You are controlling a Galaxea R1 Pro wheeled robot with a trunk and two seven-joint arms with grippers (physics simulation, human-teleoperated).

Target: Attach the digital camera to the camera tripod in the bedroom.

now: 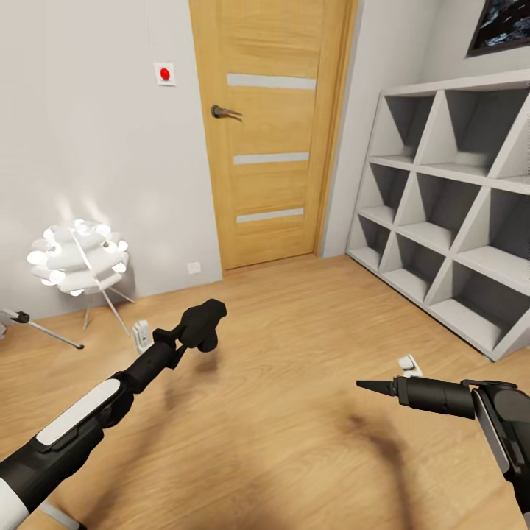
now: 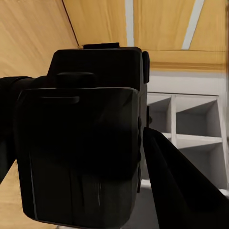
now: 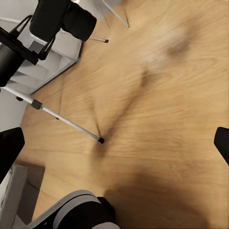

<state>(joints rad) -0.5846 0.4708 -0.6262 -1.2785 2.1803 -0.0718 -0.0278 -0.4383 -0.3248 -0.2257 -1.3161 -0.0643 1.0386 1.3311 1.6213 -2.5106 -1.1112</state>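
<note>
item: digital camera (image 1: pixel 201 324). held in my left gripper (image 1: pixel 179 338), fingers pinched on its body, carried out over the bedroom's light wood floor (image 1: pixel 294 412) at about 10 o'clock from my base. my judgement: it is kept high and forward so it clears the floor on the way to the mount. in the left wrist view the camera (image 2: pixel 81 152) is a matte black, boxy body with rounded corners and a raised hump on one face, and one dark finger (image 2: pixel 176 181) lies along its side. no red dot or lens front can be made out from here.

item: camera tripod (image 1: pixel 37 327). at 9 o'clock, by the picture's edge, a silver leg and a black joint show, just beside the white clustered-shade lamp (image 1: pixel 77 258). in the right wrist view a silver leg with a black foot (image 3: pixel 67 121) stands on the floor, with a black joint (image 3: pixel 64 19) further along.

item: right gripper (image 1: pixel 364 384). empty, at 3 o'clock, well apart from the camera. in the right wrist view its fingertips (image 3: pixel 9 145) sit wide apart.

item: surroundings. wooden door (image 1: pixel 269 132) at 12 o'clock, grey shelf unit (image 1: pixel 449 213) at 2 o'clock.
</note>
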